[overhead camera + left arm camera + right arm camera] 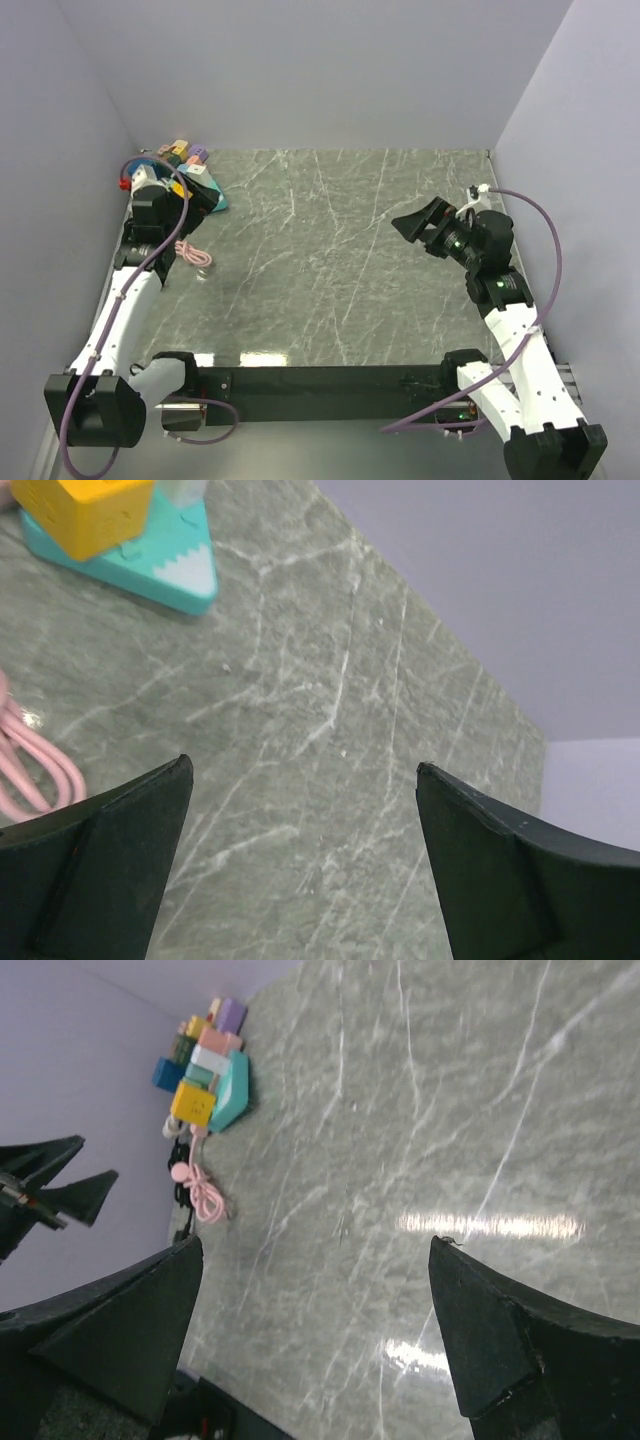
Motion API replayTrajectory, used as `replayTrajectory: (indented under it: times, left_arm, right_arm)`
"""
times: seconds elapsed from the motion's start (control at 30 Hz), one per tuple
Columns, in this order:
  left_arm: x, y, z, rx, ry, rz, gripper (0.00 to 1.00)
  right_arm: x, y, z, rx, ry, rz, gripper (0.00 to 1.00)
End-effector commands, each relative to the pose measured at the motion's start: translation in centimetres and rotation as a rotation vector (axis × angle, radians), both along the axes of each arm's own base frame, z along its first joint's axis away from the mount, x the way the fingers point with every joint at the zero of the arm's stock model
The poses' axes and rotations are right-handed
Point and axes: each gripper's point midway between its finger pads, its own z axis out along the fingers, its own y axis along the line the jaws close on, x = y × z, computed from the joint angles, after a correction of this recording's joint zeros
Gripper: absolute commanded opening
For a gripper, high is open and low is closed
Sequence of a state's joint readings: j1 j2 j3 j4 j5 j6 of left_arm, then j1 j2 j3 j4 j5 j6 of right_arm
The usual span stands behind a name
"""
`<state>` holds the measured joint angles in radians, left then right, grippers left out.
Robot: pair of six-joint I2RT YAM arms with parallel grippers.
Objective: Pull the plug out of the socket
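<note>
**Left claw [207, 200] and right claw [425, 228] both spread wide, nothing held**

From the top view, the left claw sits at the far left of the grey-green marbled bench [330, 250], just beside the teal wedge-shaped socket base [212, 188]. Its fingers are apart and not closed on anything. A cluster of small coloured blocks [185, 152] crowds the far-left corner behind the socket base. A pink cable [190, 252] lies in loops on the bench, near of the claw and beside the left arm. The right claw hangs over the right side of the bench, well apart from the socket, with its jaws gaping and empty.

In the left wrist view, the two dark fingers [110, 860] frame bare marbled surface, with a broad gap between them. At the upper left, the yellow cube-shaped plug [85, 510] sits on top of the teal socket base, clear of the fingers. Loops of the pink cable show at the left edge.

In the right wrist view, the claw's fingers [500, 1340] stand far apart over open bench, gripping nothing. Far off at the upper left, the yellow plug rests against the teal base, among the coloured blocks. The pink cable trails away from it in a knotted bundle. Whether the plug's pins are fully seated cannot be told.
</note>
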<state>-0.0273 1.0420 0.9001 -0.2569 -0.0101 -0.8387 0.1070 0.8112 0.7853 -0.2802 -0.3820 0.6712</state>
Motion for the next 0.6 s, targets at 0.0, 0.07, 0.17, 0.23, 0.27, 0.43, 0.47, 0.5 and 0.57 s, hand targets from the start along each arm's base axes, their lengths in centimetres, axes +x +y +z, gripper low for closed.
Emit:
replayTrajectory:
  times: [0.0, 0.07, 0.17, 0.23, 0.27, 0.43, 0.47, 0.5, 0.57]
  left_arm:
    - [0.3, -1.6, -1.4, -0.101, -0.039, -0.082, 0.99]
    - [1.0, -1.0, -2.1, -0.270, -0.038, -0.009, 0.99]
    - [1.4, -0.7, -4.8, -0.430, -0.017, 0.096, 0.99]
    - [1.8, -0.1, -5.5, -0.500, -0.026, 0.168, 0.99]
    - [2.1, 1.0, -6.2, -0.490, -0.025, 0.233, 0.99]
    - [3.7, 2.4, -8.1, -0.532, 0.034, 0.364, 0.99]
    - [4.0, 2.5, -9.3, -0.539, 0.068, 0.389, 0.99]
    - [4.3, 2.8, -9.5, -0.549, 0.071, 0.414, 0.99]
    - [4.8, 3.1, -10.9, -0.596, 0.087, 0.468, 0.99]
  right_arm:
    - [-0.6, 1.2, -1.6, 0.059, 0.062, 0.072, 1.00]
    - [-0.7, 1.3, -3.1, 0.060, 0.119, 0.073, 1.00]
    - [-0.9, 1.2, -4.4, 0.051, 0.153, 0.067, 1.00]
    - [-1.1, 1.2, -4.9, 0.048, 0.160, 0.069, 1.00]
    - [-1.1, 1.1, -4.9, 0.050, 0.155, 0.065, 1.00]
    - [-1.5, 1.1, -6.0, 0.052, 0.165, 0.063, 1.00]
    - [-1.5, 1.1, -6.1, 0.053, 0.171, 0.065, 1.00]
    - [-1.5, 1.3, -6.2, 0.054, 0.175, 0.072, 1.00]
    - [-1.5, 1.2, -6.3, 0.056, 0.178, 0.071, 1.00]
